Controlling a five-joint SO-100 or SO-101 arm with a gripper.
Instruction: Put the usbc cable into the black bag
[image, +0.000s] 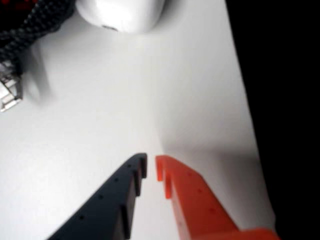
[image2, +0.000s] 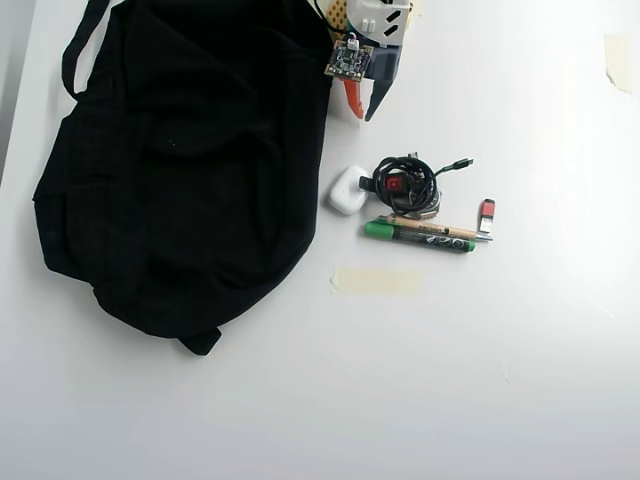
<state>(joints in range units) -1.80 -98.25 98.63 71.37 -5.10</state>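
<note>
The USB-C cable (image2: 408, 180) is a black braided coil on the white table, with one plug sticking out to the right; part of it shows at the top left of the wrist view (image: 27, 25). The black bag (image2: 180, 160) lies flat on the left of the overhead view and fills the right edge of the wrist view (image: 285, 100). My gripper (image2: 362, 115), with one orange and one dark blue finger, hangs above the table by the bag's edge, apart from the cable. In the wrist view the gripper (image: 151, 166) has its tips almost touching and holds nothing.
A white earbud case (image2: 347, 190) lies between bag and cable, and shows in the wrist view (image: 122, 12). A green marker (image2: 418, 236), a wooden pencil (image2: 430, 226) and a red USB stick (image2: 486, 212) lie below the cable. A masking-tape strip (image2: 376, 281) lies below those.
</note>
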